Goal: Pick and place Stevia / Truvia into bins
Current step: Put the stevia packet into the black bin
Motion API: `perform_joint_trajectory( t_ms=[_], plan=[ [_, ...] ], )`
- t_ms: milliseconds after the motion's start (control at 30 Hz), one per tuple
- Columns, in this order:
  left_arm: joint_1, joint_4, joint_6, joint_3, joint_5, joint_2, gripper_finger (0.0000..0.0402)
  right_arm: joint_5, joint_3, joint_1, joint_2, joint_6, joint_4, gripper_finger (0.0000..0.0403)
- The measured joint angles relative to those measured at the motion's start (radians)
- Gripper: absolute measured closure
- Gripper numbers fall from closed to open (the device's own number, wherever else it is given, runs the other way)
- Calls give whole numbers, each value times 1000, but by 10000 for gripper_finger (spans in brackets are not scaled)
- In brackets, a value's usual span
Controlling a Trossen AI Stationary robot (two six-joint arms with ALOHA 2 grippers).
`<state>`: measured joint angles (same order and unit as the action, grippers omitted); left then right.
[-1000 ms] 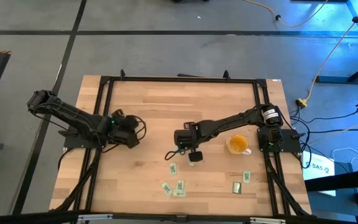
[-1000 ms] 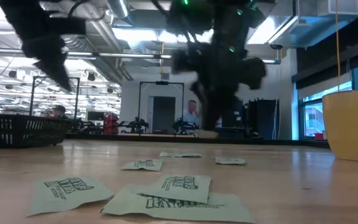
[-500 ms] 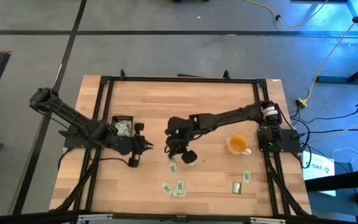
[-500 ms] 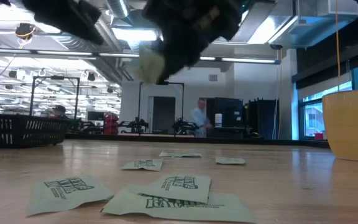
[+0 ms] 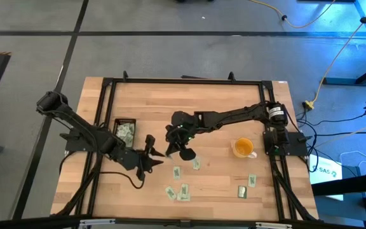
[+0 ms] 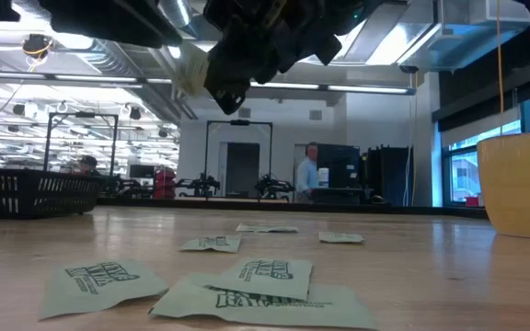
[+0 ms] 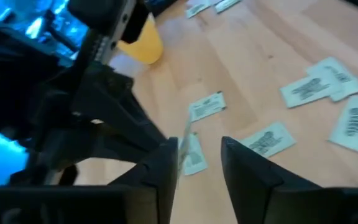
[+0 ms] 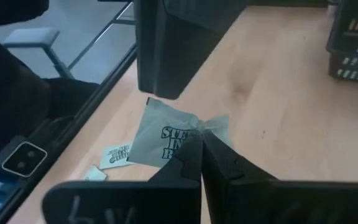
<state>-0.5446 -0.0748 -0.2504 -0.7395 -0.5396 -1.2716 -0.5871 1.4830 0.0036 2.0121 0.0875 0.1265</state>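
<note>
Table: we note a pale wooden top [image 5: 221, 95] inside a black metal frame [image 5: 183, 81].
Cup: we see a yellow cup [image 5: 243, 147] toward the table's right side, upright.
Floor: grey, crossed by dark tape lines [image 5: 170, 34]; a yellow cable [image 5: 342, 48] trails at right.
Background: a person [image 6: 310, 175] stands far back in the room.

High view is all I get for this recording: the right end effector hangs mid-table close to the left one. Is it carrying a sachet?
Observer: Yes. The right wrist view shows the right end effector shut on one edge of a Stevia sachet, print facing the camera.
Operator: And the left one, open or shut?
Observer: The left wrist view shows the left end effector open, with nothing clamped in it.
Operator: Is the held sachet clear of the table?
Observer: Yes. In the low view it hangs well above the wooden table.
</note>
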Motion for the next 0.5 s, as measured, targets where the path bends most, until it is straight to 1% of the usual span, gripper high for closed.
perform_joint_trajectory(
  t_ms=[200, 400, 500],
  plan=[
    [11, -3, 1, 0, -41, -1, 274, 0, 0, 1, 0, -5, -4, 400],
    [11, -2, 9, 0, -41, -1, 276, 0, 0, 1, 0, -5, -10, 400],
    [12, -2, 17, 0, -34, -1, 276, 1, 0, 1, 0, -8, -41, 400]
  ],
)
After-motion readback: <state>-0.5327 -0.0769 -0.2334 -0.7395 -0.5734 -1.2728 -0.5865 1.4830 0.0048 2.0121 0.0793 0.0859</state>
